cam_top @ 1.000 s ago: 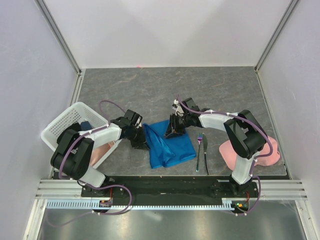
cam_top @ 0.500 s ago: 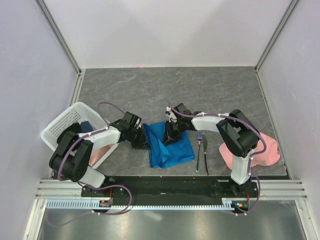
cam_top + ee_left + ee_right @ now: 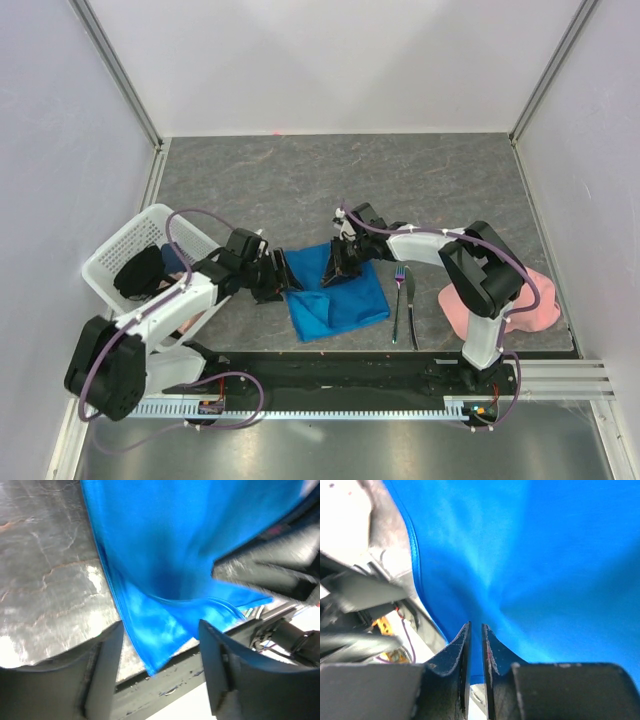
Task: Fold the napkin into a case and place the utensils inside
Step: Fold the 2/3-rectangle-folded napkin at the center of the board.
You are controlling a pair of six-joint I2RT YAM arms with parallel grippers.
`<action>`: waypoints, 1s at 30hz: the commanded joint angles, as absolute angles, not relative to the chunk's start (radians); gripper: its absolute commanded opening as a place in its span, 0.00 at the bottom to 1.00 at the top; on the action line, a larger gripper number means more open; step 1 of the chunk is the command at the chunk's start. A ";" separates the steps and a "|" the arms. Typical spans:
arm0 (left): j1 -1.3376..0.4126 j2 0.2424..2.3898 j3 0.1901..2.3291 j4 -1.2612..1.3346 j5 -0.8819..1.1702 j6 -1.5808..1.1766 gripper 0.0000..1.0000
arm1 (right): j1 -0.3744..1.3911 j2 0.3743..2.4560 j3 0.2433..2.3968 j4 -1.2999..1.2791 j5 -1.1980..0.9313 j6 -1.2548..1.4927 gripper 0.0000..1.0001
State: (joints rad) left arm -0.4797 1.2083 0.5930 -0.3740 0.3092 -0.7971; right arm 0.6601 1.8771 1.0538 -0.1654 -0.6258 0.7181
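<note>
The bright blue napkin (image 3: 350,300) lies folded over on the table between the two arms, not in a narrow case shape. My left gripper (image 3: 279,273) stands open at the napkin's left edge, and a loose corner of the napkin (image 3: 155,645) lies between its spread fingers (image 3: 107,675) without being held. My right gripper (image 3: 339,268) rests on the napkin's upper middle. Its jaws (image 3: 475,627) are nearly together with nothing pinched in the narrow gap. The fork (image 3: 397,300) and knife (image 3: 410,300) lie side by side just right of the napkin.
A white perforated basket (image 3: 125,245) sits at the left, under the left arm. A pale pink cloth (image 3: 525,312) lies at the right edge beside the right arm's base. The black base rail (image 3: 330,365) runs along the near edge.
My left gripper has opened, let go of the napkin's raised fold and risen a little. The fold has dropped flatter. The right gripper has closed further.
</note>
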 commanded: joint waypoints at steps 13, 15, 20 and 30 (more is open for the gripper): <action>-0.483 1.348 0.683 -0.456 0.235 -0.808 0.69 | 0.632 1.875 1.043 -0.270 -0.485 0.661 0.13; -0.485 1.347 0.693 -0.474 0.221 -0.804 0.66 | 0.634 1.865 1.035 -0.275 -0.457 0.660 0.11; -0.497 1.292 0.765 -0.514 0.146 -0.727 0.67 | 0.618 1.847 1.002 -0.287 -0.344 0.658 0.11; -0.427 1.503 1.072 -0.569 0.187 -0.704 0.59 | 0.560 1.933 1.161 -0.400 -0.181 0.507 0.12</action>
